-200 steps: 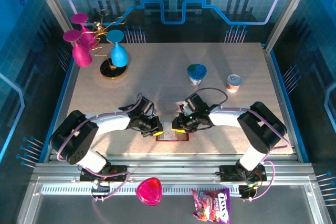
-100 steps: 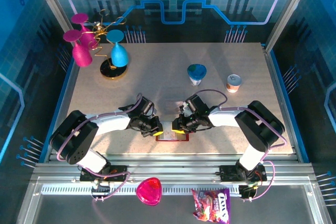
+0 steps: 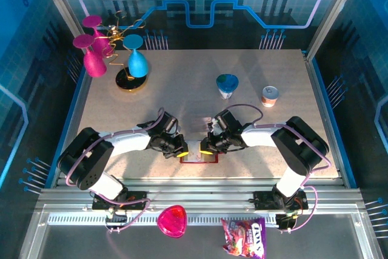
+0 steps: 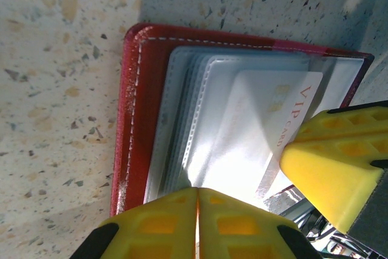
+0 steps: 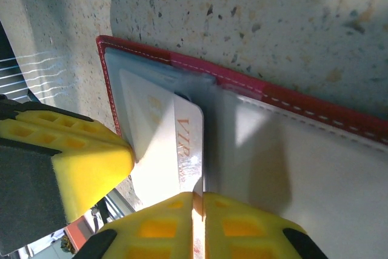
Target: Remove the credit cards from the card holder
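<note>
An open dark red folding card holder (image 4: 136, 119) lies on the speckled tabletop (image 4: 60, 59). The left gripper (image 4: 197, 201) and right gripper (image 5: 197, 204), each with fingers pressed together, meet at its pale rectangular VIP card (image 4: 254, 131).

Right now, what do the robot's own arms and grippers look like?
Both the left arm and right arm have white links between bulky black joints, with a lilac cable looping along each. The left gripper and right gripper end in blocky yellow fingers with a grid of shallow recesses, on black mounts.
</note>
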